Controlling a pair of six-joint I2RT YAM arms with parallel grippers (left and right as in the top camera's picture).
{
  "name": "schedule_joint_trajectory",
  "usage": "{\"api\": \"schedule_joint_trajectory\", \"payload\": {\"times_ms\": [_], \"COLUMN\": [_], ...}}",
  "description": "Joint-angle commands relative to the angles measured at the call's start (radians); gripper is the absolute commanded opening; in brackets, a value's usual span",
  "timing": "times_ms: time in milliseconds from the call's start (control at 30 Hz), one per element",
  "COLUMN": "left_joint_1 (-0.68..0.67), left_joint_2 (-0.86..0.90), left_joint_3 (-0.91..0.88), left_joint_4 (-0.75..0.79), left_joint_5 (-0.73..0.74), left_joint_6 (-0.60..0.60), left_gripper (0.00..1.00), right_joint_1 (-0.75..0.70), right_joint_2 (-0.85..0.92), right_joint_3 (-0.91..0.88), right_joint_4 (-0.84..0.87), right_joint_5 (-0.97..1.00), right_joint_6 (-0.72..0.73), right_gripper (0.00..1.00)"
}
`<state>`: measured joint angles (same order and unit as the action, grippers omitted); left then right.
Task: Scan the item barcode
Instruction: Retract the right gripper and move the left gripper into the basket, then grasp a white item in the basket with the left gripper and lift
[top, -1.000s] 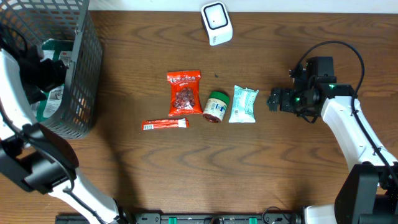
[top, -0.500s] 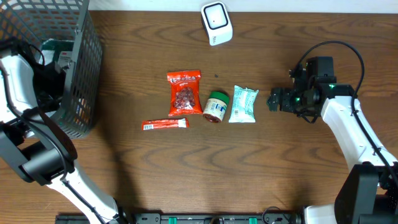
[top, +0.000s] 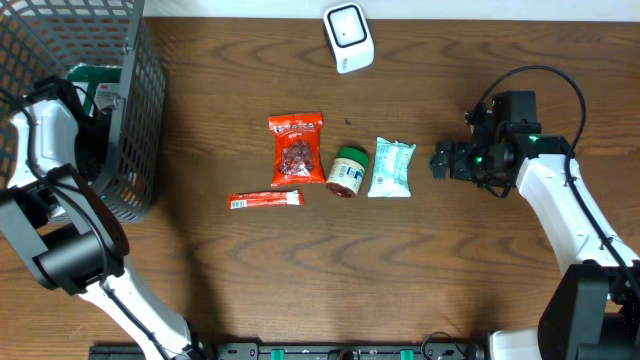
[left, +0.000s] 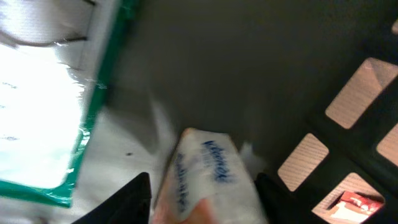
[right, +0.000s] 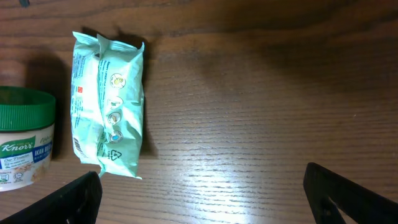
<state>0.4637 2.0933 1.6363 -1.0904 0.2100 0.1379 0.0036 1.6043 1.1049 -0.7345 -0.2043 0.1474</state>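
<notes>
Upper left, my left gripper (left: 202, 202) is down in the plastic basket (top: 140, 120), jaws flanking a Kleenex tissue pack (left: 208, 168), likely the item to scan; whether they grip it I cannot tell. The white scanner (top: 347, 38) sits top centre. At right, my right gripper (right: 205, 205) hangs wide open, empty, near a mint-green pouch (right: 109, 102) on the wooden table (top: 450, 280).

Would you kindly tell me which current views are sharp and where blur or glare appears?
Left wrist view: dim and blurred, tissue pack smeared, white package overexposed. Right wrist view: sharp, mint packet print legible, mild sheen on the table. Overhead view: crisp, evenly lit.
</notes>
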Motion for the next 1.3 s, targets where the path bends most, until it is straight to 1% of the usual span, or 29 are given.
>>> {"api": "schedule_joint_trajectory", "payload": {"times_ms": [0,67,100,233,333,367,400,533,667,733,867,967,1033,1133,1267], "left_joint_1": [-0.013,-0.013,-0.013,-0.013,-0.013,-0.012,-0.011,0.0,0.016,0.024,0.023,0.013,-0.003,-0.048,-0.156], "left_joint_2": [0.011,0.011,0.011,0.01,0.01,0.008,0.005,-0.032,-0.105,-0.183,-0.32,-0.413,-0.475,-0.543,-0.585], "left_joint_3": [-0.009,-0.009,-0.009,-0.004,0.019,0.031,0.049,0.113,0.197,0.236,0.239,0.239,0.239,0.239,0.239], "left_joint_4": [-0.003,-0.003,-0.003,-0.003,-0.003,-0.004,-0.005,-0.002,0.003,0.029,0.102,0.118,0.112,0.083,0.012], "left_joint_5": [0.007,0.007,0.007,0.007,0.007,0.007,0.006,0.002,-0.053,-0.076,-0.076,-0.076,-0.067,-0.046,-0.035], "left_joint_6": [0.007,0.007,0.007,0.007,0.007,0.007,0.0,-0.029,-0.084,-0.103,-0.147,-0.193,-0.23,-0.246,-0.302], "left_gripper": [0.4,0.37,0.32,0.19,0.19,0.15,0.14,0.14,0.14,0.14,0.14,0.14,0.14,0.14,0.14], "right_joint_1": [-0.005,-0.005,-0.005,-0.005,-0.005,-0.005,-0.005,-0.005,-0.005,-0.005,-0.005,-0.005,-0.005,-0.005,-0.005], "right_joint_2": [-0.001,-0.001,-0.001,-0.001,-0.001,-0.001,-0.001,-0.001,-0.001,-0.001,-0.001,-0.001,-0.001,-0.001,-0.001], "right_joint_3": [0.006,0.006,0.006,0.006,0.006,0.006,0.006,0.006,0.006,0.006,0.006,0.006,0.006,0.006,0.006], "right_joint_4": [0.001,0.001,0.001,0.001,0.001,0.001,0.001,0.001,0.001,0.001,0.0,0.001,0.001,0.001,0.001], "right_joint_5": [0.005,0.005,0.005,0.005,0.005,0.005,0.005,0.005,0.005,0.005,0.005,0.005,0.005,0.005,0.005], "right_joint_6": [-0.006,-0.007,-0.007,-0.006,-0.007,-0.006,-0.007,-0.006,-0.006,-0.007,-0.007,-0.006,-0.007,-0.006,-0.006], "right_gripper": [0.99,0.99,0.99,0.99,0.99,0.99,0.99,0.99,0.99,0.99,0.99,0.99,0.99,0.99,0.99]}}
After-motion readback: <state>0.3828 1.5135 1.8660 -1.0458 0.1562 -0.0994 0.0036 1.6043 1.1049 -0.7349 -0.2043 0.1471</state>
